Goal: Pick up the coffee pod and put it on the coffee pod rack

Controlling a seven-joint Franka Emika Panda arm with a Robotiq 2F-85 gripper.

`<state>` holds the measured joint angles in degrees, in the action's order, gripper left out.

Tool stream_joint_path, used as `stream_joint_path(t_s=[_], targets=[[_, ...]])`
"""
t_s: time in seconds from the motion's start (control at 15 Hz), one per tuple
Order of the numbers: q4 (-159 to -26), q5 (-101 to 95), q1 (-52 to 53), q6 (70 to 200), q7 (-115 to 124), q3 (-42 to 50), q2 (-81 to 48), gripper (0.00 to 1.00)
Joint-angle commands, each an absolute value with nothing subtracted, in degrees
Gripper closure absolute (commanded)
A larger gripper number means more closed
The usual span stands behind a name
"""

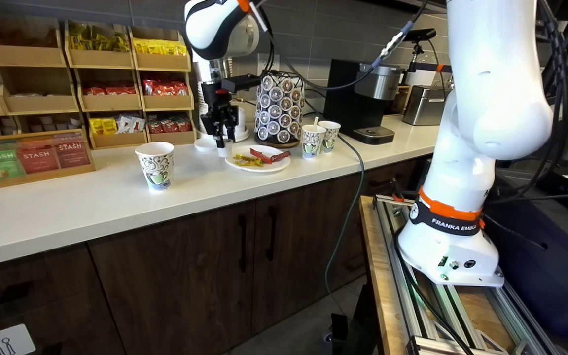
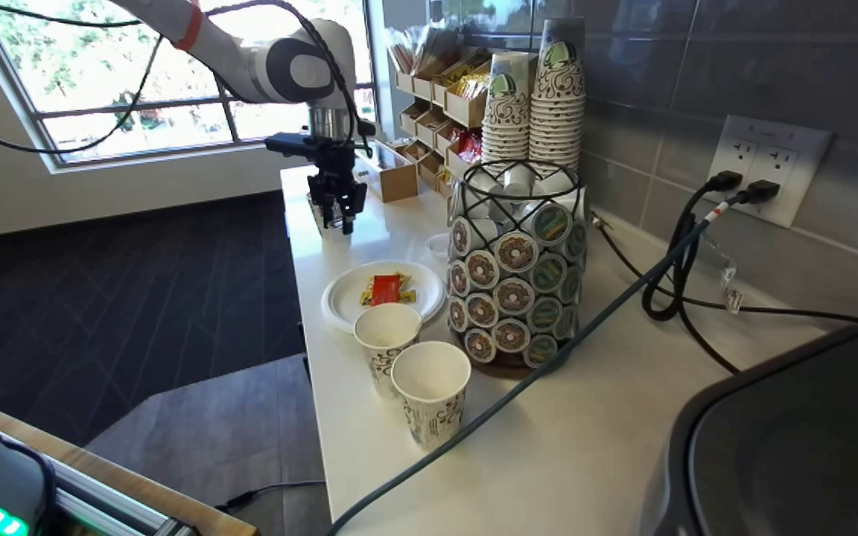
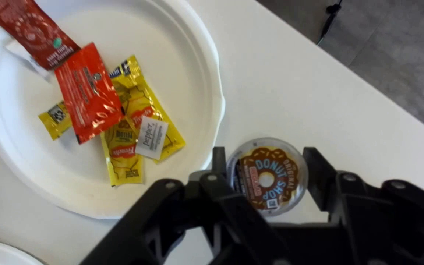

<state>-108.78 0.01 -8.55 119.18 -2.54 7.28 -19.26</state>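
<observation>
The coffee pod (image 3: pixel 267 176) has a clear rim and a brown "Donut Shop" lid that faces the wrist camera. My gripper (image 3: pixel 264 162) has a finger against each side of it and looks shut on it. In an exterior view the pod (image 1: pixel 226 149) shows white below the gripper (image 1: pixel 222 137), low over the counter beside the plate; I cannot tell whether its bottom touches. In an exterior view the fingers (image 2: pixel 338 214) mostly hide it. The coffee pod rack, a black wire carousel on a brown base (image 2: pixel 503 368), holds rows of pods and loose ones on top. The rack's base also shows here (image 1: pixel 276 144).
A white plate (image 3: pixel 197 73) with sauce packets lies right beside the pod. Two paper cups (image 2: pixel 429 402) stand near the rack, and one cup (image 1: pixel 156 167) stands apart on the counter. A cable (image 2: pixel 593 335) crosses in front of the rack. A coffee machine (image 1: pixel 348 98) stands behind.
</observation>
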Motion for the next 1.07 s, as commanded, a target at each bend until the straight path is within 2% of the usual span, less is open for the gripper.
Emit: stream_joint_path(t_s=[0.0,0.33,0.87,1.0], targets=[[-122.8,1.6,-9.8,124.2,-7.3,7.1,-6.3,0.71],[-138.5,4.5,-10.5,141.4,-5.9,8.9,6.6,0.71],[-164.0,8.1,-14.1,158.4,-12.7,17.7,29.0,0.71],[-159.1,5.5,-16.1,159.1,-15.5,21.0,28.3,0.71]])
